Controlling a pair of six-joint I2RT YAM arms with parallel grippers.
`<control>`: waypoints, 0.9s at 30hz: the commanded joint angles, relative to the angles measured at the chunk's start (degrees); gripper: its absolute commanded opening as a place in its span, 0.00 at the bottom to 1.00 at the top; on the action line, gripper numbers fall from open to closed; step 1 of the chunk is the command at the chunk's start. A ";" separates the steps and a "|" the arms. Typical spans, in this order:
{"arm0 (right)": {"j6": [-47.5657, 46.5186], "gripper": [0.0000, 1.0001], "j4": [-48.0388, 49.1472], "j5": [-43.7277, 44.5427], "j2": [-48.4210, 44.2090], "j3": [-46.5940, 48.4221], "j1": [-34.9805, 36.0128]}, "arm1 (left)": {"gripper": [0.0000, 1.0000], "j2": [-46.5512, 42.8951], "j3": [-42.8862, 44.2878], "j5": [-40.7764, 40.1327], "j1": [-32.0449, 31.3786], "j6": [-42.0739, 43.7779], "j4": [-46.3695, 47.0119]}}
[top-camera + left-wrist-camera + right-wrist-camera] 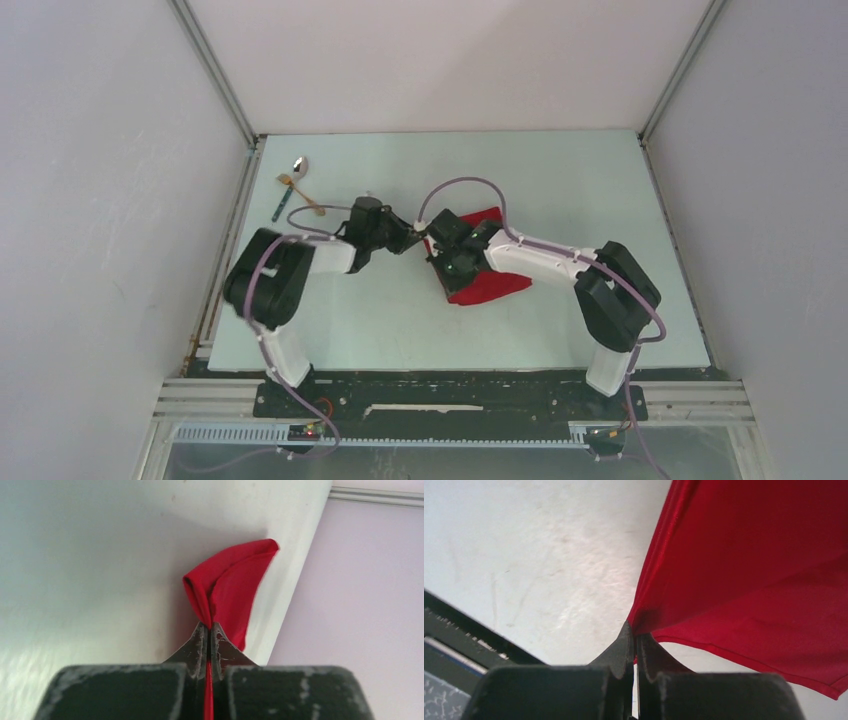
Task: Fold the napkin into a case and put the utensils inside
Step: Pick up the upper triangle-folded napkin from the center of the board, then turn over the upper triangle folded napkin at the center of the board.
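The red napkin [488,283] lies partly lifted in the middle of the table, mostly hidden under my right arm. My left gripper [417,240] is shut on one corner of it; the left wrist view shows the napkin [231,582] pinched between the fingertips and rising in a fold. My right gripper [440,262] is shut on another edge; in the right wrist view the napkin [749,570] stretches away from the closed tips. The utensils lie at the far left: a silver spoon [298,165] with a teal handle and a gold fork [298,194].
The table [560,180] is pale green, walled by white panels on the left, back and right. A black rail [450,395] runs along the near edge by the arm bases. Both arms meet near the table's middle.
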 commanded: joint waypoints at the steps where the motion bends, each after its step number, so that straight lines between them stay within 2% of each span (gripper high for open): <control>1: 4.40 0.00 3.50 -4.66 -5.04 -0.54 6.70 | 0.00 -15.96 -6.07 -1.70 3.55 5.67 -8.59; 3: 7.25 0.00 5.74 -7.11 -6.61 -0.28 10.32 | 0.00 -24.90 -8.98 -1.97 5.52 8.38 -14.84; 7: 14.52 0.00 13.36 -13.15 -8.87 1.36 17.93 | 0.00 -48.16 -10.91 -6.38 10.31 15.53 -38.88; 10: 20.20 0.00 23.18 -19.54 -9.87 3.12 21.63 | 0.00 -62.80 -4.01 -14.40 11.51 20.94 -58.26; 13: 25.76 0.00 33.35 -27.04 -11.11 2.06 22.47 | 0.00 -68.28 5.92 -22.79 11.55 25.91 -71.51; 15: 29.60 0.00 41.79 -32.17 -11.25 -1.19 21.69 | 0.00 -66.54 10.41 -23.85 11.41 28.66 -74.42; 17: 33.92 0.00 50.25 -36.80 -10.18 -5.99 19.76 | 0.00 -62.77 10.75 -23.90 10.67 29.77 -73.43; 20: 38.74 0.00 63.58 -42.24 -7.64 -14.54 15.74 | 0.00 -55.16 7.15 -26.07 7.40 29.15 -64.94; 23: 43.91 0.00 78.26 -46.99 -3.41 -23.74 10.33 | 0.00 -42.46 7.97 -28.53 3.78 28.29 -60.20; 27: 46.79 0.00 91.23 -49.63 3.43 -33.30 3.53 | 0.00 -23.26 12.54 -29.34 -2.15 26.65 -53.05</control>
